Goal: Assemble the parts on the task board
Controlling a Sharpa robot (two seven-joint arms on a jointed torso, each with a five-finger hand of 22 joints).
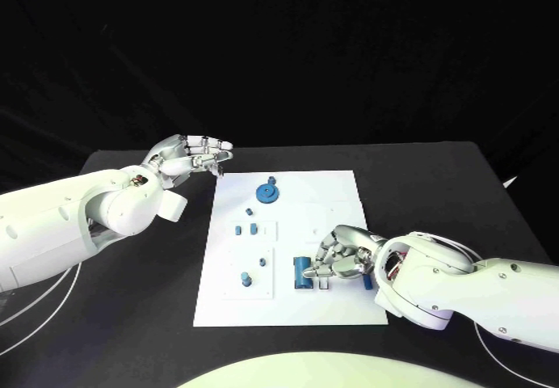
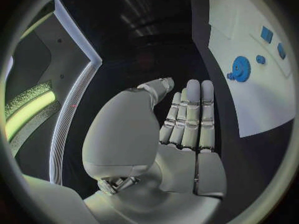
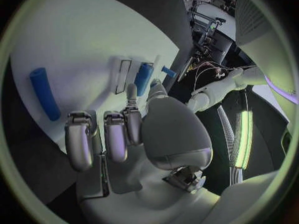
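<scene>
The task board (image 1: 292,242) lies in the middle of the black counter (image 1: 443,186). A blue gear (image 1: 268,192) sits near the board's far edge, with small blue parts (image 1: 245,230) down its left side and another small part (image 1: 245,280) nearer the front left corner. The right hand (image 1: 338,257) hovers high over the board's right edge, fingers curled down beside a blue cylinder (image 1: 302,272) that stands in a slot there; I cannot tell whether the fingers grip it. A second blue cylinder (image 3: 45,92) lies flat on the board. The left hand (image 1: 187,158) hovers off the board's far left corner, fingers straight and holding nothing.
</scene>
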